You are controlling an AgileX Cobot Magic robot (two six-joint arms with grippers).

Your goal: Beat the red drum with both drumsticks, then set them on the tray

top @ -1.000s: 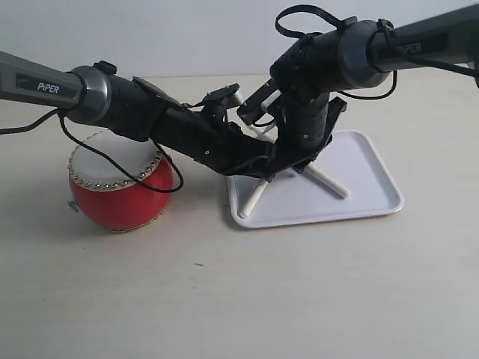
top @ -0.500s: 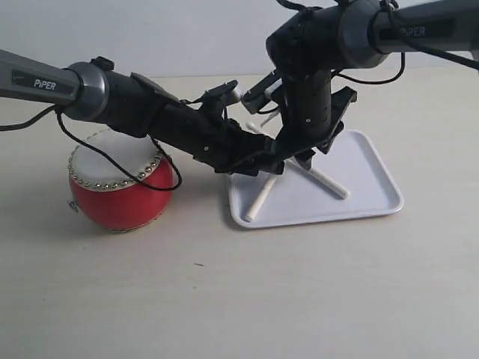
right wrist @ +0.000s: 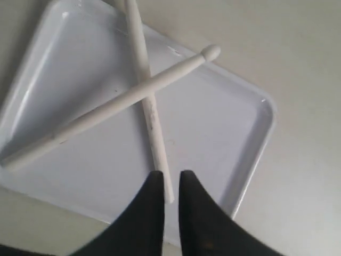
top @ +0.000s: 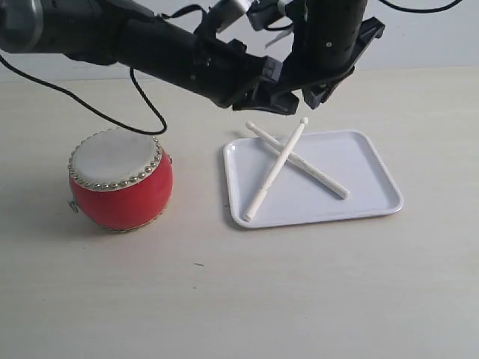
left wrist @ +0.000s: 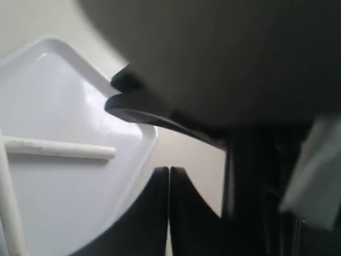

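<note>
Overhead, both arms hang clear of the tabletop (top: 224, 299) in the exterior view: my left arm (top: 150, 45) reaches in from 10 o'clock and my right arm (top: 333, 37) from 12 o'clock, and their ends crowd together above the far rim of the tray (top: 370, 176). The left gripper (left wrist: 169, 178), as its wrist view shows, has its two dark fingers pressed together with only a hairline seam between them and nothing held. The right gripper (right wrist: 171, 178) likewise carries nothing; its jaws stand all but together, with a thin wedge of tray showing between the tips. I read the drumsticks (top: 289, 154) as lying crossed in an X on the tray, touched by neither gripper. The upper stick (top: 263, 191) runs from a rounded tip at 1 o'clock, overhanging the far rim, down to a butt near the rim at 7 o'clock. The lower stick (top: 325, 182) runs from 11 o'clock, also past the rim, to 4 o'clock inside the tray. The red drum (top: 120, 187) stands upright on the tabletop at 9 o'clock of the tray, near it but apart, its off-white skin ringed by silver studs.
</note>
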